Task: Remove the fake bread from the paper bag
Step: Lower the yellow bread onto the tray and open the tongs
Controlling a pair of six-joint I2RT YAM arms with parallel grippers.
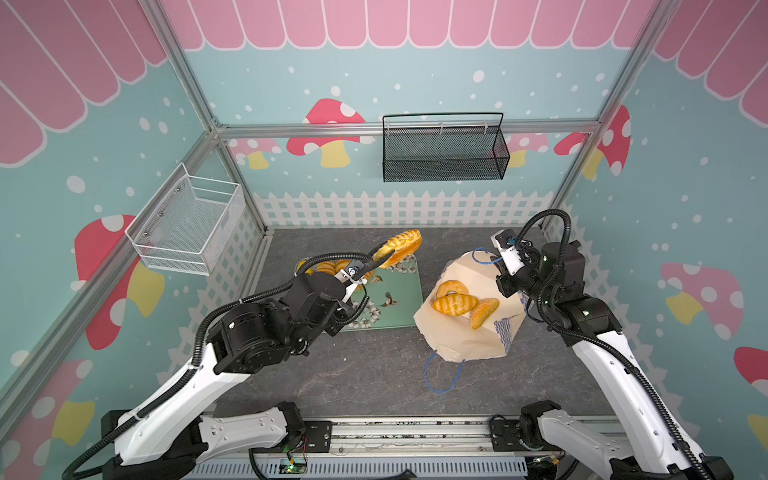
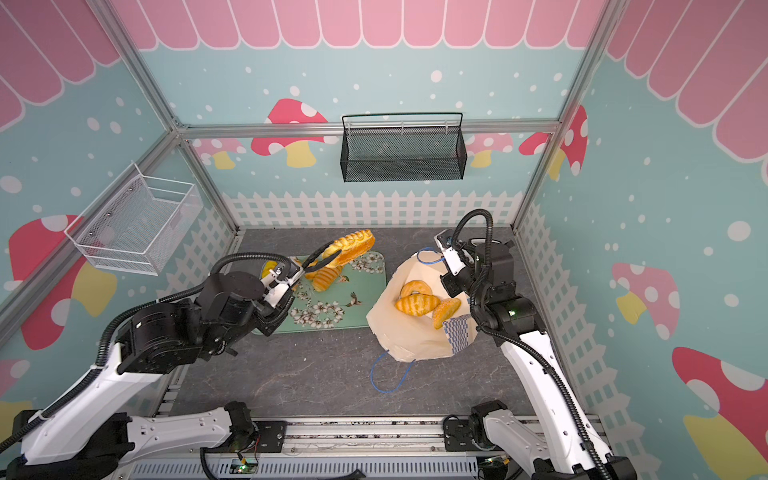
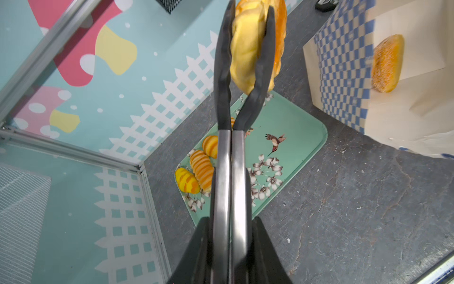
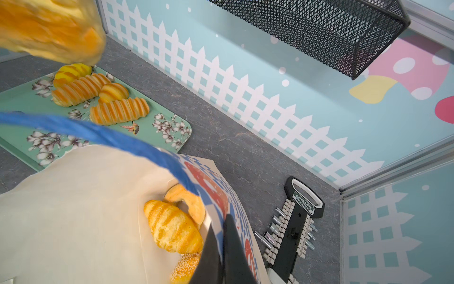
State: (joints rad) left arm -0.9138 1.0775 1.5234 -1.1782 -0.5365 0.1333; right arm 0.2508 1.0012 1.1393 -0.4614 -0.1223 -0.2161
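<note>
On the left wall hangs a white wire basket (image 1: 187,224). Below it, the left gripper (image 3: 229,221) is clamped tight on the steel handles of a pair of tongs (image 3: 229,172), which are pressed together. The black tips of the tongs grip a braided loaf (image 1: 401,245) of the fake bread, held in the air over the far edge of the tray (image 1: 405,286) — green, printed with flowers and birds, flat on the grey table (image 1: 365,365).

In the tray's far left corner lie 4 pieces already out of the bag: a yellow bun (image 4: 71,71), a long ridged roll (image 4: 81,92), a small round bun (image 4: 114,92) and a second ridged roll (image 4: 120,112), packed close together. A black mesh basket (image 1: 444,149) hangs on the back wall.

Just beside the tray on the right is the paper bag (image 1: 457,336), its mouth open toward both top views. 3 pieces lie inside it, touching: a ring bagel (image 1: 451,286), a striped roll (image 1: 455,304) and a speckled oval (image 1: 483,311). A blue cord handle (image 1: 442,374) trails on the table in front of the bag.

The right gripper (image 4: 223,246) is closed on the bag's right rim — the checkered paper is pinched between its fingers. Past it, a socket rail (image 4: 292,228) lies on the table near the back right corner.
</note>
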